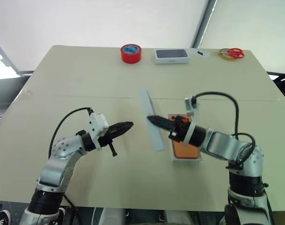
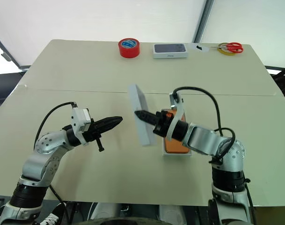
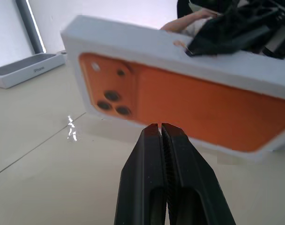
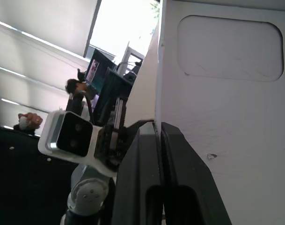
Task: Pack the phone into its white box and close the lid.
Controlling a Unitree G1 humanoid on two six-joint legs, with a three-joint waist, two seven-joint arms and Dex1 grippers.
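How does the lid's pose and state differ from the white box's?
The lid stands on edge; the white box lies flat on the table. The right gripper pinches the lid; the white box is ungripped and holds the phone. Both are white rectangles.

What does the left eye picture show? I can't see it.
The right gripper holds a white lid up on its edge in the middle, beside an orange phone lying in its box. The shut left gripper points at the lid. Red tape, a closed box and scissors sit far back.
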